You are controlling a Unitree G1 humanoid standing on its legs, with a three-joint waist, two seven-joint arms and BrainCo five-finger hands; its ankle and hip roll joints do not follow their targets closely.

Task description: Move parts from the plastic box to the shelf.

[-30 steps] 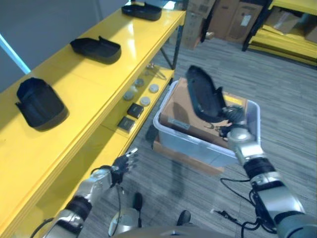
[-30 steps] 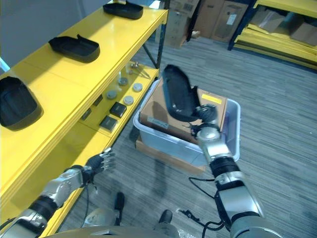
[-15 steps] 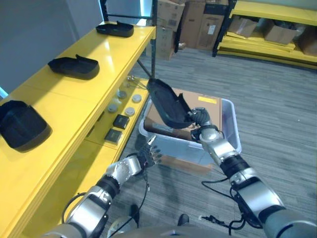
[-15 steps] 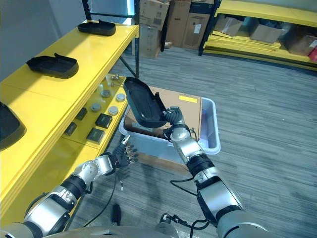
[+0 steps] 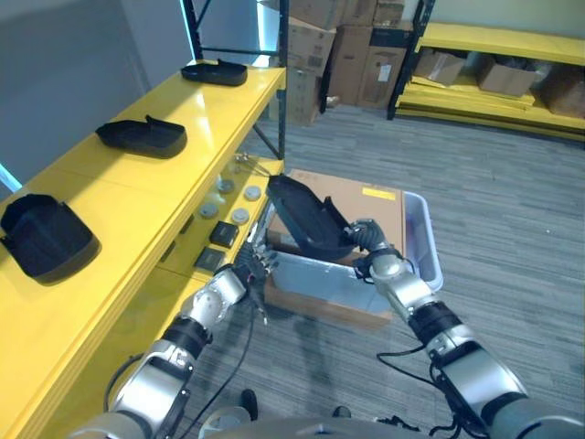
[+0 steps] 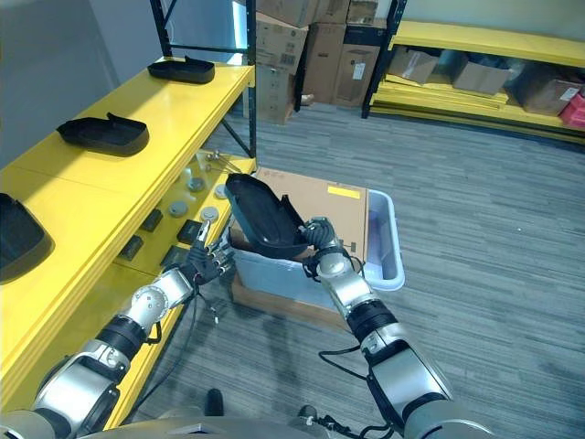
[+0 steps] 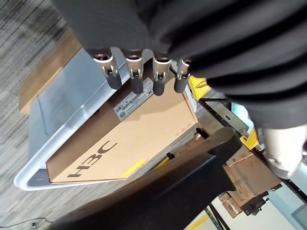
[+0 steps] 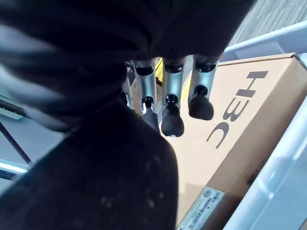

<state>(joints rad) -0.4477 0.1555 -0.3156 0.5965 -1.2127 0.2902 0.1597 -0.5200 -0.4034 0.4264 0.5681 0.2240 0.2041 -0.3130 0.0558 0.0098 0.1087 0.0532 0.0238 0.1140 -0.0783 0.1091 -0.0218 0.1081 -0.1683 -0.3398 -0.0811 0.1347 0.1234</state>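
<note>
My right hand (image 5: 370, 245) is shut on one end of a long black moulded part (image 5: 309, 222), held tilted above the near left corner of the clear plastic box (image 5: 422, 267). The same part (image 8: 115, 182) lies dark against that hand's fingers (image 8: 171, 119). A brown cardboard box (image 5: 355, 193) lies in the plastic box. My left hand (image 5: 249, 269) is open, fingers (image 7: 136, 79) straight, just left of the part's lower edge, at the plastic box's left side and apart from both. The yellow shelf (image 5: 174, 197) runs along the left.
Three black parts (image 5: 216, 71) (image 5: 143, 135) (image 5: 43, 237) lie spaced along the shelf top. Small round and square items (image 5: 224, 233) sit on the lower shelf level. Cardboard boxes (image 5: 340, 55) and another yellow rack (image 5: 494, 41) stand at the back. Grey floor lies to the right.
The camera has shifted. My right hand has moved the black part sideways above the box. My left hand has risen from the floor side up toward the part's lower edge.
</note>
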